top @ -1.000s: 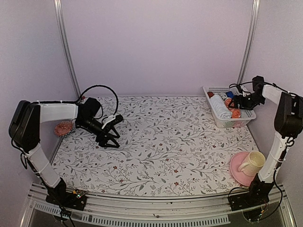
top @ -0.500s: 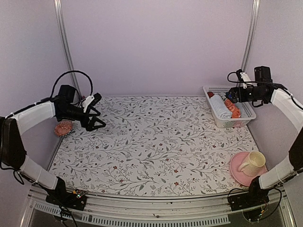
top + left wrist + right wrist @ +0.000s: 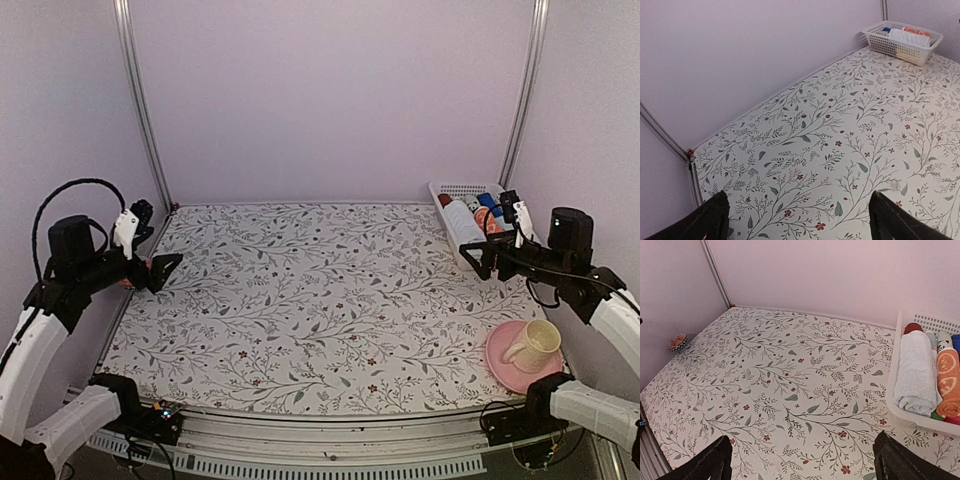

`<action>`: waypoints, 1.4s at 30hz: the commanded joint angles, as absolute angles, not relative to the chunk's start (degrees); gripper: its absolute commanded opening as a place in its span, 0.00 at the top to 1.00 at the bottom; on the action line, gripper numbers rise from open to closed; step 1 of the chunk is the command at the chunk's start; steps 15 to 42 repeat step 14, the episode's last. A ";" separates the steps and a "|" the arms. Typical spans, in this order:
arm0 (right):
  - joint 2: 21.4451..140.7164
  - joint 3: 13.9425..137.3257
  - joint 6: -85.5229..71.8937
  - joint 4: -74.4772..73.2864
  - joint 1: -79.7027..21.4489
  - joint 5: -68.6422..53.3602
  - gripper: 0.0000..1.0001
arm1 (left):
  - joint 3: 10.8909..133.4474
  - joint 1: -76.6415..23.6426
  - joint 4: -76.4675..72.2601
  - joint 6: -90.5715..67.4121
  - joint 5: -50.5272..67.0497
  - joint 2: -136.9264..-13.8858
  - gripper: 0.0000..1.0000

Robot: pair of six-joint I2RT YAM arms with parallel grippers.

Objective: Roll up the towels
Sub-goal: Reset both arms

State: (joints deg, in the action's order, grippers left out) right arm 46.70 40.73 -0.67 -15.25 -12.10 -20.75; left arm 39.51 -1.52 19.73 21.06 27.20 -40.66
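Observation:
Both towels lie rolled, side by side, in a white plastic basket (image 3: 468, 188) at the back right. The light blue towel (image 3: 914, 372) looks almost white; the orange-red towel (image 3: 947, 382) with white prints lies to its right. From above, the light blue towel (image 3: 460, 222) is left of the orange-red towel (image 3: 492, 226). My right gripper (image 3: 490, 233) hovers just in front of the basket, open and empty. My left gripper (image 3: 153, 240) is open and empty at the table's far left edge. Each wrist view shows only patterned tablecloth between the fingertips, for the left gripper (image 3: 800, 220) and for the right gripper (image 3: 802, 460).
A cream cup (image 3: 532, 343) stands on a pink saucer (image 3: 503, 362) at the near right. A small orange-red ruffled object (image 3: 677, 341) sits at the table's left edge. The basket (image 3: 932, 320) also holds small coloured items behind the towels. Metal posts rise at both back corners.
Both arms have risen. The left gripper went from mid-left of the table to its far left edge. The right gripper left the basket and rose in front of it.

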 commanded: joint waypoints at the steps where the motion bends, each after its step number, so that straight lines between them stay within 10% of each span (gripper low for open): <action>1: 42.97 35.93 -4.97 -11.01 -14.19 -26.50 0.01 | 34.33 0.13 20.83 18.86 21.43 -32.55 0.03; 42: 35.26 33.37 -2.16 -10.57 -19.08 -22.67 0.01 | 33.09 5.27 22.63 20.61 28.26 -31.10 0.03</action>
